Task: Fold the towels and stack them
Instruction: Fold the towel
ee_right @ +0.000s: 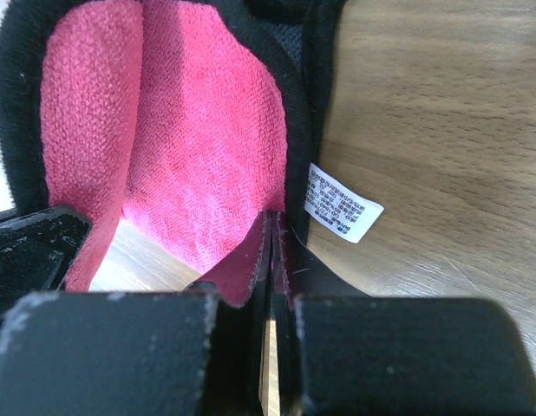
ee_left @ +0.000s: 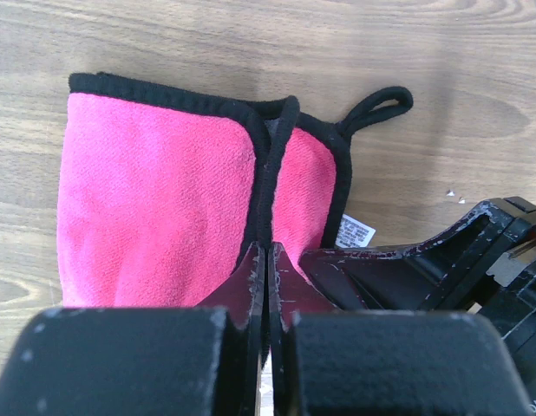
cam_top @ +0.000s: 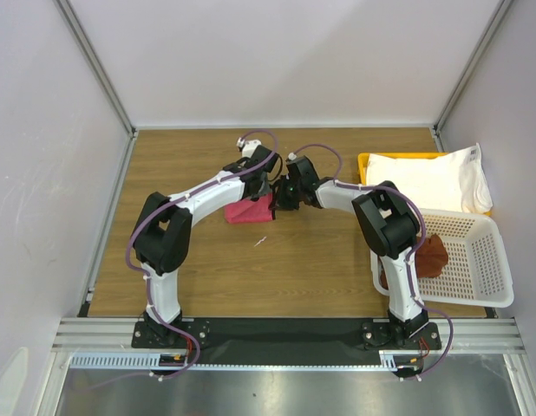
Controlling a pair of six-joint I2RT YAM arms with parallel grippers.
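Observation:
A magenta-pink towel with black trim lies partly folded on the wooden table, mid-centre. In the left wrist view the pink towel has one flap lying over the other, and my left gripper is shut on the black edge where they meet. My right gripper is shut on the trim of the same towel, next to its white label. Seen from above, the left gripper and right gripper sit close together at the towel's right edge. A white towel and a reddish-brown towel lie to the right.
The white towel rests on a yellow tray at the back right. The reddish-brown one sits inside a white perforated basket at the right edge. A small white scrap lies on the wood in front of the pink towel.

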